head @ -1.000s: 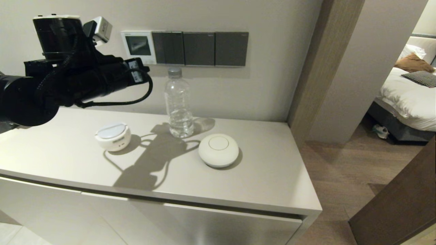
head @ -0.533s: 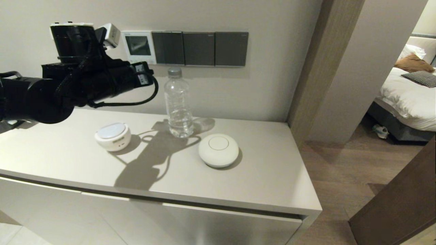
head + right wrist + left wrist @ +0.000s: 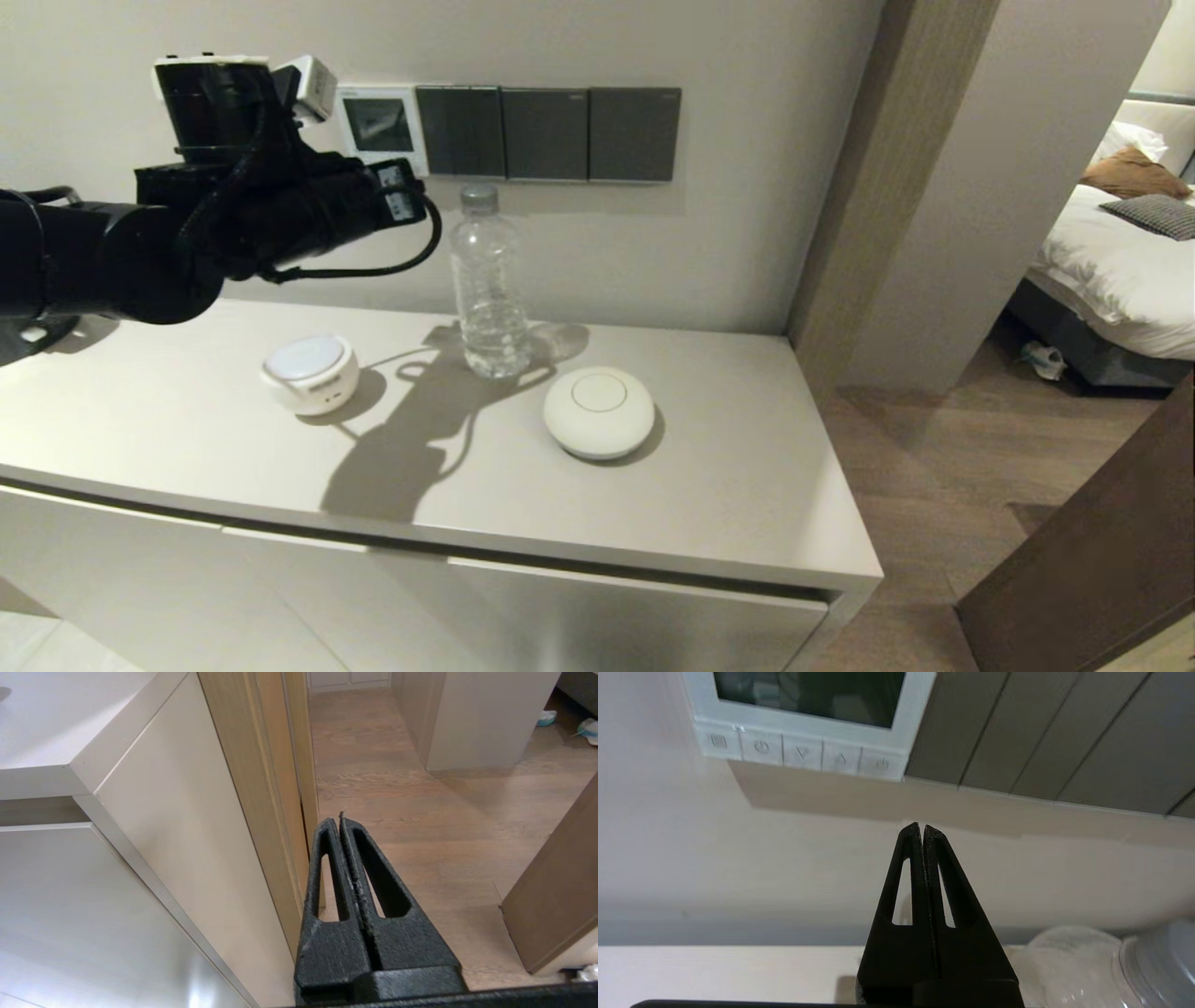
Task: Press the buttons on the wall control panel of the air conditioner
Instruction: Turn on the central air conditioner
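The desk (image 3: 728, 485) runs along the wall and carries a clear water bottle (image 3: 486, 280) near the wall, a domed white puck (image 3: 598, 412) in front of it, and a small white round gadget (image 3: 310, 373) toward the robot's left. Above the bottle, three dark grey switch plates (image 3: 546, 133) sit in a row on the wall, and the air conditioner's wall control panel (image 3: 383, 126) touches their left end, its screen dark. The left claw (image 3: 921, 829) is raised off the desk, fingers clenched together on nothing, its tip just below the panel's lower right corner and seemingly shy of the wall. The buttons (image 3: 801, 753) line the panel's bottom edge, untouched. The right claw (image 3: 340, 820) hangs low beside the desk's end, also clenched and empty.
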Motion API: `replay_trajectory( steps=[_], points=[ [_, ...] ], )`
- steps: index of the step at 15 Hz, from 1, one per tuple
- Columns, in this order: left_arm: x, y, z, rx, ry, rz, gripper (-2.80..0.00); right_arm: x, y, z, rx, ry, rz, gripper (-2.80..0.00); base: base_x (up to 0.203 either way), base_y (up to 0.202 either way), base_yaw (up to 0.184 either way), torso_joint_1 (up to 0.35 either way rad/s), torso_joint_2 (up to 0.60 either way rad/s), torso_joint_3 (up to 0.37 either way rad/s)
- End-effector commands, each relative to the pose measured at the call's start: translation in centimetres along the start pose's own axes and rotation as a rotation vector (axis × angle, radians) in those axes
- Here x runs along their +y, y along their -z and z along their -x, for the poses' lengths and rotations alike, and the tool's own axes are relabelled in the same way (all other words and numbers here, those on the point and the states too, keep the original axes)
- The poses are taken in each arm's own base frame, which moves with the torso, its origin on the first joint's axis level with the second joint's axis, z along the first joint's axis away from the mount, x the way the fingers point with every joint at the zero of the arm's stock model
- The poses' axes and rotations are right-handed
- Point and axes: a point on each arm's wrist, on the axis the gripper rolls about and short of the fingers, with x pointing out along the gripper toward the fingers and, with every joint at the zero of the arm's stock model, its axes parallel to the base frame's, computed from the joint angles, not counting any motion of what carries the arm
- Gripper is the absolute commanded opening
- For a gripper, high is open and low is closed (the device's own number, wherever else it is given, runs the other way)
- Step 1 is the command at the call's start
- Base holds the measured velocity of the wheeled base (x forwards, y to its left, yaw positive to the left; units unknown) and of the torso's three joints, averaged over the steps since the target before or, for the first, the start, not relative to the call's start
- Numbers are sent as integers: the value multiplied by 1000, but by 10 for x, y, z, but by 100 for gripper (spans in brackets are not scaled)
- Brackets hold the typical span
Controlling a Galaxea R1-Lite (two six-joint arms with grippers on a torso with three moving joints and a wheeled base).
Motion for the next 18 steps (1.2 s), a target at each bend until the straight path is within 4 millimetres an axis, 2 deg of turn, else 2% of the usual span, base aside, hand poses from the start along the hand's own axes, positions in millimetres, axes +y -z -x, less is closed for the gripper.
replay_trajectory(
  steps=[1,9,11,18],
  points=[
    [1,2,-6,0,-4,2,-280,0,1,0,1,0,0,-280,0,0,0,0,0,0],
    [10,-4,-13,-36,-62,-1,-280,0,1,0,1,0,0,-280,0,0,0,0,0,0],
    [12,0,-19,-28,-68,-1,-280,0,1,0,2,0,0,-280,0,0,0,0,0,0],
    [10,-5,-21,-44,-65,-3,-280,0,1,0,2,0,0,-280,0,0,0,0,0,0]
  ],
)
